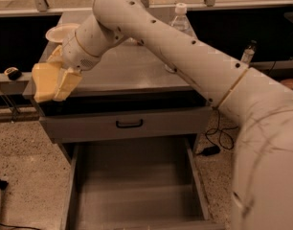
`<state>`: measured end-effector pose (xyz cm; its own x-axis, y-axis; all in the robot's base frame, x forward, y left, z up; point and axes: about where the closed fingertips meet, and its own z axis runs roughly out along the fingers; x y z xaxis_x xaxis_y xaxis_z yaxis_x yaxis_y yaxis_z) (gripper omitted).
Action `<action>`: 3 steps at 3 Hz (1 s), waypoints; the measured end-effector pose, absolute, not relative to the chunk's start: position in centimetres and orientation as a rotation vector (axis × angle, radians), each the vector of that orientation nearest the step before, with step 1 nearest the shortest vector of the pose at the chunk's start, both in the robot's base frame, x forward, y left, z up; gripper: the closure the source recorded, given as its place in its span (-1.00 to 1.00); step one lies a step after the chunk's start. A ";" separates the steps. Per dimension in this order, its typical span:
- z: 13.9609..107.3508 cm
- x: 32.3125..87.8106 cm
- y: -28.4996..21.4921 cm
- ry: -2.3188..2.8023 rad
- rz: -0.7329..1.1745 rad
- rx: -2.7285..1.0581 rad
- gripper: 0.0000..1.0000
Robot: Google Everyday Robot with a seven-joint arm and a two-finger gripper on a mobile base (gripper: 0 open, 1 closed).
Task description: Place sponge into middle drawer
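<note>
Claw (54, 91) is gripping the sponge (43, 80), w/ its pale fingers (68, 83) pressing against the block's right side. It's hanging at the left front corner of the desk (132, 71), approx. level w/ the desk edge and pointing down. Sponge is sitting upright in the grip, off any surface, well above and to the left of the middle drawer (132, 186).

Middle drawer is standing pulled out toward the camera at the bottom of the view, showing a plain grey floor and thin side walls. Above it, a grey drawer front (89, 124) w/ a black handle (129, 123) is sitting slightly out from the desk, leaving a dark gap behind it.

On the desk, a white bowl (59, 32) is resting near the back left corner, partly behind the arm (185, 61). A clear water bottle (181, 19) is standing upright toward the back right. Arm is reaching across the desk from the lower right, covering much of that side.

Off to the right, a small bottle (249, 52) is standing on a lower ledge. A black cable (218, 134) is lying on the speckled floor beside the drawer unit.
</note>
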<state>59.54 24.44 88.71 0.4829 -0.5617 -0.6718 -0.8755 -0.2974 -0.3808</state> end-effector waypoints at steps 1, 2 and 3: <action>86.2 56.2 19.5 1.189 0.406 -2.132 1.00; 81.4 53.2 14.4 1.304 0.435 -2.147 1.00; 76.7 49.7 8.2 1.477 0.485 -2.097 1.00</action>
